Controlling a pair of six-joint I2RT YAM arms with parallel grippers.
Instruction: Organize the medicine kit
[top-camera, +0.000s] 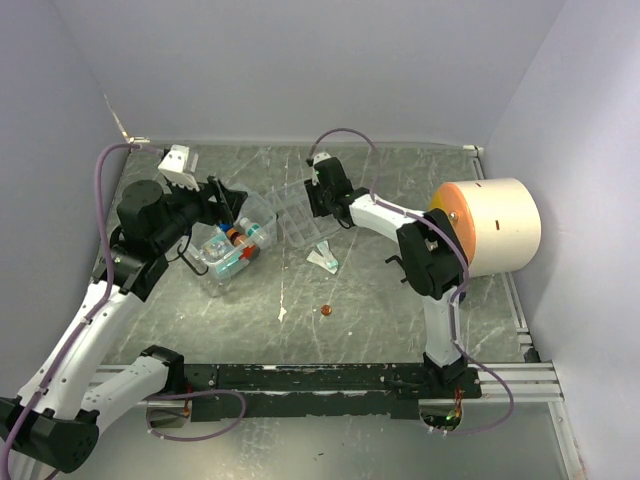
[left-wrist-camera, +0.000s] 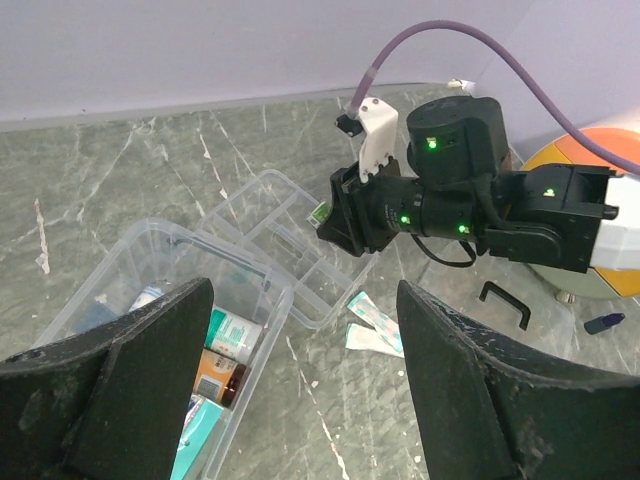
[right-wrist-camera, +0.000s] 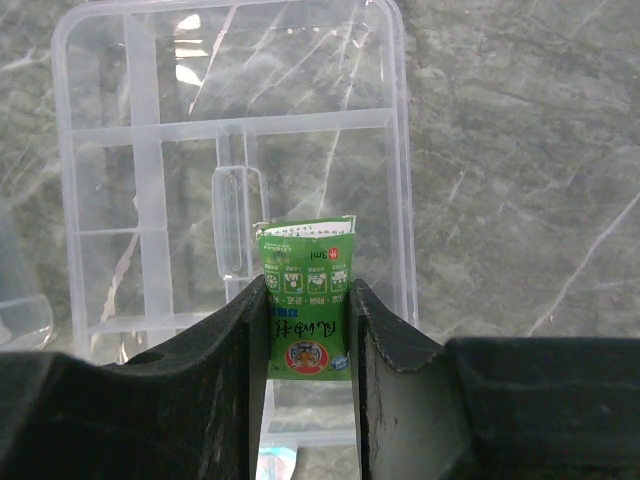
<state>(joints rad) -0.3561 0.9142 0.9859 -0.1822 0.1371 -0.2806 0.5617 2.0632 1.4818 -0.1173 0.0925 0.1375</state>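
Clear plastic makes up the medicine kit. From the top camera its clear box (top-camera: 215, 272) stands on the grey surface (top-camera: 380, 320) left of centre, with bottles and packets already inside. The divided tray (top-camera: 288, 208) lies just beside it to the right, out of the box. The left hand (top-camera: 232, 208) hangs over the box and the right hand (top-camera: 318, 205) over the tray's far edge. Two pale sachets (top-camera: 325, 258) and a small orange thing (top-camera: 325, 311) lie loose nearby, and a big cream cylinder (top-camera: 500, 230) sits at the right.

In the left wrist view the left hand's fingers stand wide apart with nothing between them, above the near end of the box. A black handle (left-wrist-camera: 505, 303) and a small dark bottle (left-wrist-camera: 605, 322) lie on the surface beyond the tray.

The right wrist view shows the right hand clamped on a green sachet (right-wrist-camera: 305, 295), held upright above the tray near its right-hand compartments. The tray's cells look bare.

As I judge it, the work is partly done. The box is stocked, but the tray is unfilled, several items lie loose, and the tray is not yet set back into the box.
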